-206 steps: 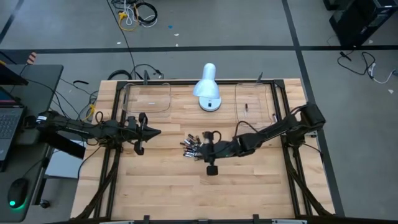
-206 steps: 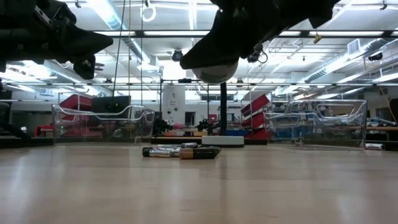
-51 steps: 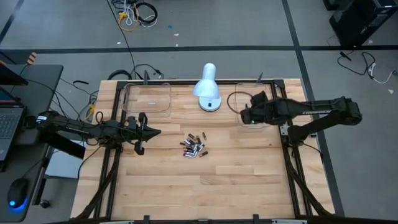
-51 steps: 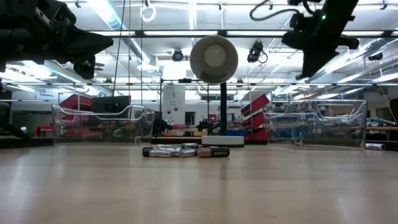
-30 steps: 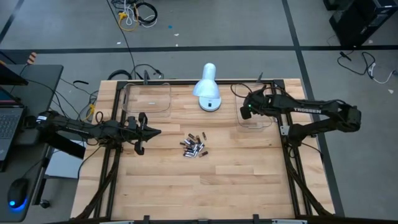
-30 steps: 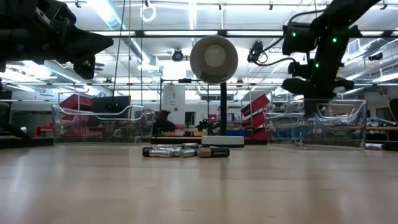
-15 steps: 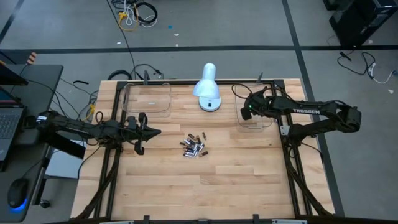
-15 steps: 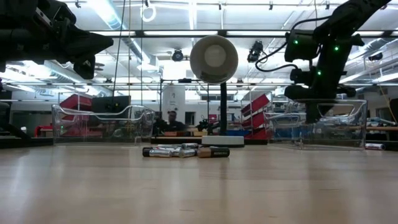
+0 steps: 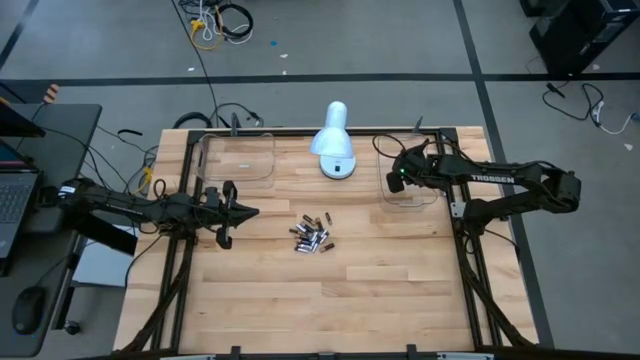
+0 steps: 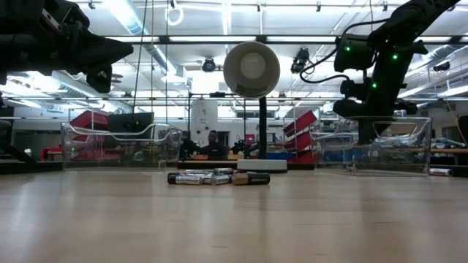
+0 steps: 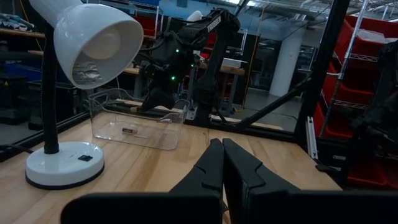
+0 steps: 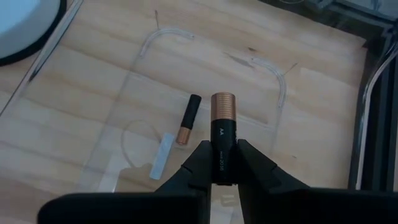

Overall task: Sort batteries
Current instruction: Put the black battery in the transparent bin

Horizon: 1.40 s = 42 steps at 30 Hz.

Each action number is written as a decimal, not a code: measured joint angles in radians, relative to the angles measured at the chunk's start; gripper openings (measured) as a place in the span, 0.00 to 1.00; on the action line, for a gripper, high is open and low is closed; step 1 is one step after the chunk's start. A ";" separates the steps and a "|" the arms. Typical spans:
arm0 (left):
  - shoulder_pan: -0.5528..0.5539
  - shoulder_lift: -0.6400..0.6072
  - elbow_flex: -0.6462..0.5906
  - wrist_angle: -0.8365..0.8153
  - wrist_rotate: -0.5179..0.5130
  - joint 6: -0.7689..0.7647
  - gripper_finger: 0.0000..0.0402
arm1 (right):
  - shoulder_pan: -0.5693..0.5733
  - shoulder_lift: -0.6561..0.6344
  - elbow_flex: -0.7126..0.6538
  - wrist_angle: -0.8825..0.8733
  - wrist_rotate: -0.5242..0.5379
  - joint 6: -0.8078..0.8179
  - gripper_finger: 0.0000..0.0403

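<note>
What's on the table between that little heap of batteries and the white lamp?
Nothing: seen from above, only bare wood lies between the heap of batteries and the white lamp.

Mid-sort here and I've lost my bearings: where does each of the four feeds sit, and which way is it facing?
High view: overhead, straight down on the table; both arms, battery pile, lamp.
Low view: table height, level toward the room; same pile, arms overhead.
Left wrist view: behind the shut left gripper, facing the lamp and the right tray.
Right wrist view: above the right tray, looking down; right gripper holds a black-and-copper battery.
Shared: both wrist views show the battery lying in the tray.
</note>
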<state>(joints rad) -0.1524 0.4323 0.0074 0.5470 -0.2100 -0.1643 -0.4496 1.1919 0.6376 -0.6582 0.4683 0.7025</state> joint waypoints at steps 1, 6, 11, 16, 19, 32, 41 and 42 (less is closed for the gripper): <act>0.000 0.000 0.000 0.000 0.000 0.000 0.00 | 0.000 0.000 0.000 0.000 0.000 0.000 0.11; 0.000 0.000 0.000 0.000 0.000 0.002 0.01 | 0.000 0.000 0.000 0.002 0.000 -0.010 0.11; 0.000 0.000 0.000 0.000 0.000 0.003 0.01 | 0.000 0.000 0.000 0.006 0.000 -0.012 0.13; 0.000 0.000 0.000 0.000 0.000 0.003 0.01 | 0.000 0.000 0.000 0.021 0.000 -0.008 0.17; 0.000 0.000 0.000 -0.001 0.000 0.003 0.00 | 0.000 0.000 0.000 0.023 0.001 -0.007 0.19; 0.000 0.000 0.000 -0.001 0.000 0.003 0.01 | 0.002 0.000 0.000 0.067 0.001 -0.030 0.20; 0.000 0.000 0.000 -0.001 0.000 -0.008 0.01 | 0.033 -0.072 0.000 0.109 0.002 -0.051 0.19; 0.000 0.000 0.000 -0.001 0.000 -0.016 0.00 | 0.041 -0.089 0.000 0.115 0.002 -0.051 0.19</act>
<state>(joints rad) -0.1523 0.4323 0.0074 0.5465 -0.2100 -0.1799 -0.4085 1.1030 0.6376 -0.5434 0.4698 0.6510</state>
